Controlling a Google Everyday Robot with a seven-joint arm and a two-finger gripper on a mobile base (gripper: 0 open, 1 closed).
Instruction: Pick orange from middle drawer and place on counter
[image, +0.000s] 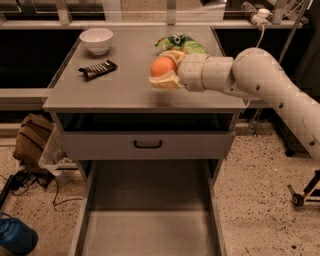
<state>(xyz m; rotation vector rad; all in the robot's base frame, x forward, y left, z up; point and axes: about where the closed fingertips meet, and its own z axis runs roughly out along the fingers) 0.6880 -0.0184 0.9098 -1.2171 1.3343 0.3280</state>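
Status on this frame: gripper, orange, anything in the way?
Gripper shut on orange, above counter, right of centre. Middle drawer open, orange out of it. Green bag close behind; candy bar and bowl well left.

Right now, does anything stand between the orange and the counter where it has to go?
Nothing visible does. The claw holds the orange over bare counter; the green bag lies behind it, the snack bar and white bowl off to the picture's left.

Matt grey metal counter (125, 92), drawer (150, 235) alike. Smooth white bowl (96, 40). Smooth-skinned orange (161, 65) clasped in gripper (165, 71) of matt cream plastic, over counter's right side.
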